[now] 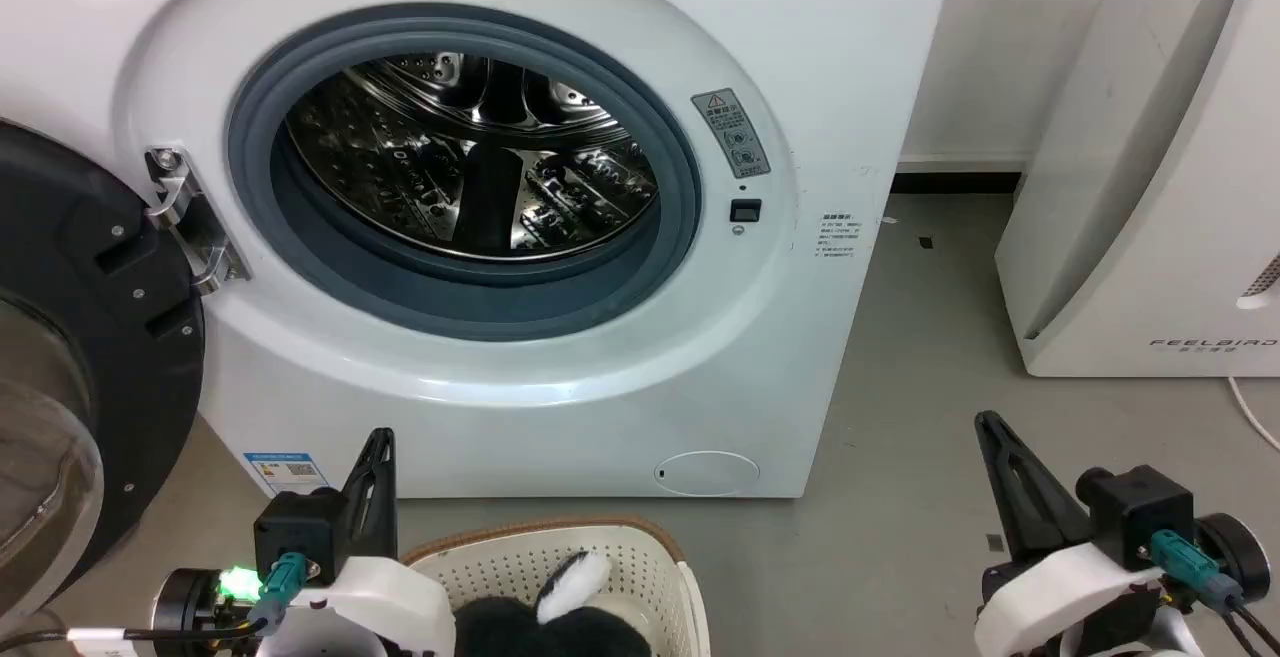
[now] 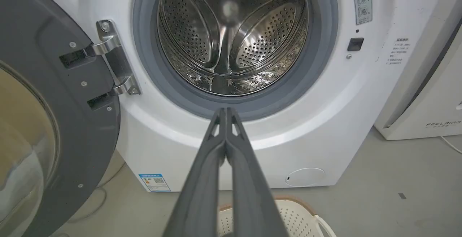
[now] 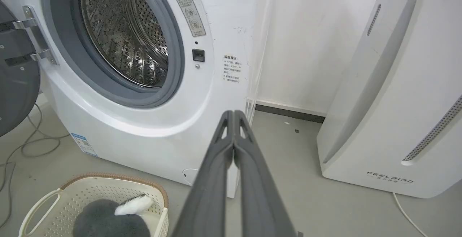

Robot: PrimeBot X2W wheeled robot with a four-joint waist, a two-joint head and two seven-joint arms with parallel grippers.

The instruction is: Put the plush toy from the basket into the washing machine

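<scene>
The black and white plush toy (image 1: 560, 617) lies inside the cream basket (image 1: 650, 557) on the floor at the bottom of the head view; from the right wrist, the plush toy (image 3: 108, 219) and the basket (image 3: 90, 190) sit at the lower left. The washing machine (image 1: 800, 137) stands in front, its steel drum (image 1: 470, 152) bare and its round door (image 1: 80, 337) swung open to the left. My left gripper (image 1: 383, 437) is shut and empty, just left of the basket. My right gripper (image 1: 985, 422) is shut and empty, over the floor to the right.
The white FEELBIRD appliance (image 1: 1150, 187) stands to the right of the washer, with a white cable (image 1: 1255, 422) on the floor beside it. Cables (image 3: 32, 146) lie on the floor under the open door. Grey floor (image 1: 900, 417) stretches between washer and appliance.
</scene>
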